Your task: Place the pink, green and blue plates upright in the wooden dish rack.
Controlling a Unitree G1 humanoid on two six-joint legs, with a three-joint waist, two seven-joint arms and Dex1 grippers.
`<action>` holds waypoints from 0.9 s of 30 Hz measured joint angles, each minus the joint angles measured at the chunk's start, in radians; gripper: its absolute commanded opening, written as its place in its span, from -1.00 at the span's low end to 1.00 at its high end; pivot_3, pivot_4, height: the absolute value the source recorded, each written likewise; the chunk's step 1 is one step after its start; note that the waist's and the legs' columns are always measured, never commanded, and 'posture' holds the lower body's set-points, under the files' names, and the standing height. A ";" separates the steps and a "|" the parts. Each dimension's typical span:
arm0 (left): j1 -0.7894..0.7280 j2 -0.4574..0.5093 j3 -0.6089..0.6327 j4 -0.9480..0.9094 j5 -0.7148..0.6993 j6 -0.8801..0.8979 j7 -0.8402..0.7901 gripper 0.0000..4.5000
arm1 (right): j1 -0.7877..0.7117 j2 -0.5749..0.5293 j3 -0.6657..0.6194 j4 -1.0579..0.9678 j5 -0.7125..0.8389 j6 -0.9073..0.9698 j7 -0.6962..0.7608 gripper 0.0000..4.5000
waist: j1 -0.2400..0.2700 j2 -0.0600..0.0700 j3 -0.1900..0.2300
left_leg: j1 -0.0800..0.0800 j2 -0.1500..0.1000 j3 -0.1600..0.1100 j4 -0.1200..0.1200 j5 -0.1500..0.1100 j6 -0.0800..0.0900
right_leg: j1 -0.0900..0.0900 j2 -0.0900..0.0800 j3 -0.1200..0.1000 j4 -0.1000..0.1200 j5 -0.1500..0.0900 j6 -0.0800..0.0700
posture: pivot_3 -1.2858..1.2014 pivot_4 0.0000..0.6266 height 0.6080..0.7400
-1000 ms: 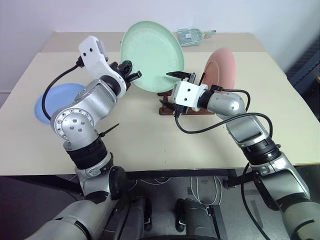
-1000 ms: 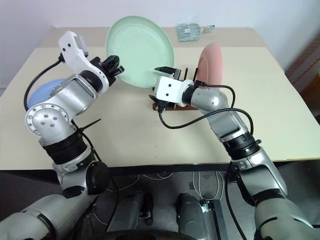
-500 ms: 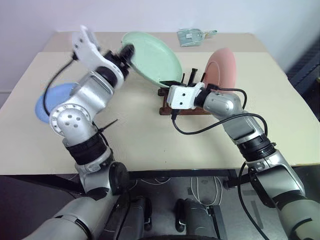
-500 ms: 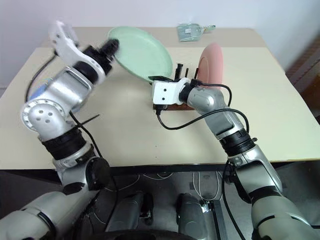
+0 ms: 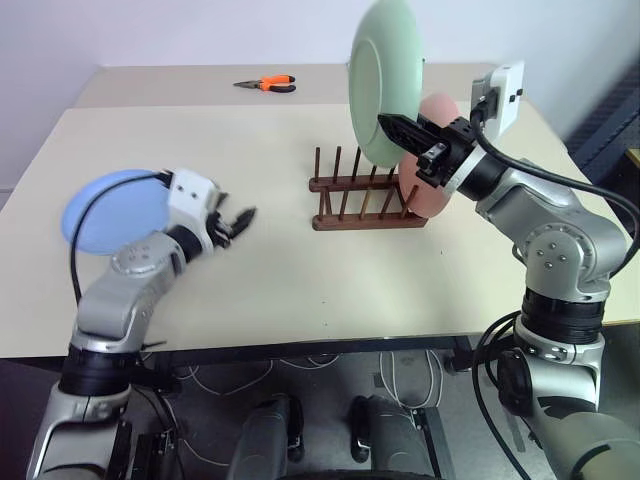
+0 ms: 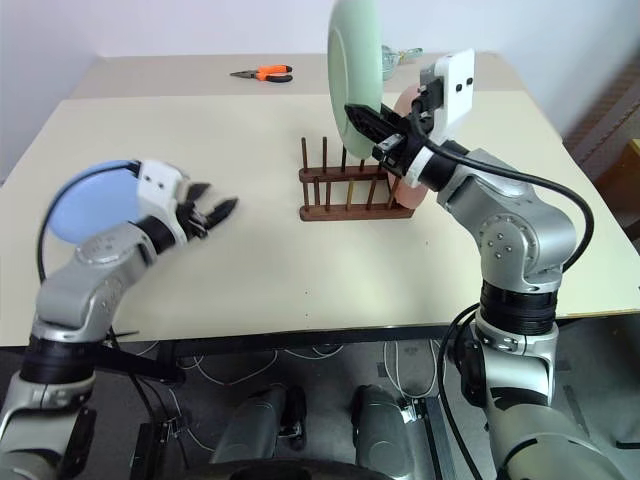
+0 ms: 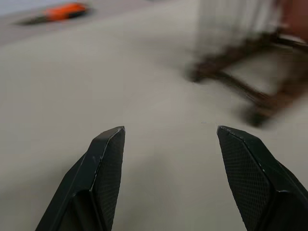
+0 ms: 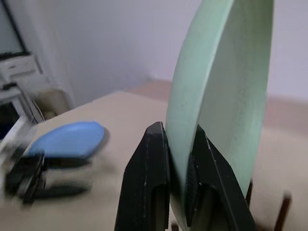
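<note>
Overhead, the right gripper (image 5: pixel 400 128) is clamped on the green plate's (image 5: pixel 385 80) rim, holding it upright above the wooden dish rack (image 5: pixel 365 200). The left gripper (image 5: pixel 238 221) hovers with fingers apart near the blue plate (image 5: pixel 112 205) on the table (image 5: pixel 300 280).

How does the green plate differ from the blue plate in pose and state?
The green plate stands on edge in the air above the rack, while the blue plate lies flat on the table. The right gripper pinches the green plate's rim; nothing holds the blue plate. Both are round and not yet racked.
</note>
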 measured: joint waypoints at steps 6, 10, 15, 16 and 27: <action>0.044 -0.027 -0.002 -0.044 -0.017 -0.009 -0.071 0.38 | 0.000 0.009 -0.025 0.051 0.026 0.053 -0.087 -1.00 | 0.000 0.000 0.000 | 0.000 0.003 0.001 -0.001 0.004 0.001 | -0.001 0.003 0.000 0.002 -0.001 -0.003 | 0.03 -0.52 1.00; 0.045 -0.036 0.003 -0.048 -0.018 -0.005 -0.076 0.38 | -0.012 0.011 -0.039 0.072 0.044 0.075 -0.106 -1.00 | 0.001 0.000 0.000 | 0.000 0.003 0.001 -0.001 0.004 0.002 | -0.001 0.004 -0.001 0.002 -0.001 -0.003 | 0.03 -0.52 1.00; 0.046 -0.050 0.015 -0.048 -0.018 0.012 -0.063 0.51 | -0.013 -0.006 0.001 0.099 0.023 0.075 -0.087 -0.06 | 0.001 0.000 0.000 | 0.000 0.003 0.001 -0.001 0.004 0.003 | -0.001 0.004 -0.001 0.002 -0.001 -0.003 | 0.03 -0.52 1.00; 0.045 -0.055 0.018 -0.048 -0.019 0.016 -0.057 0.64 | -0.013 -0.007 0.011 0.104 0.018 0.073 -0.084 0.17 | 0.001 0.000 0.000 | 0.000 0.003 0.001 -0.001 0.004 0.003 | -0.001 0.004 -0.001 0.002 -0.001 -0.003 | 0.03 -0.52 1.00; 0.018 -0.142 0.100 0.015 0.031 0.009 0.092 1.00 | -0.018 -0.156 0.187 0.085 -0.238 -0.220 0.047 0.98 | 0.004 -0.001 0.000 | 0.000 0.003 0.001 0.000 0.003 0.003 | 0.000 0.004 -0.001 0.002 -0.001 -0.002 | 0.03 -0.52 1.00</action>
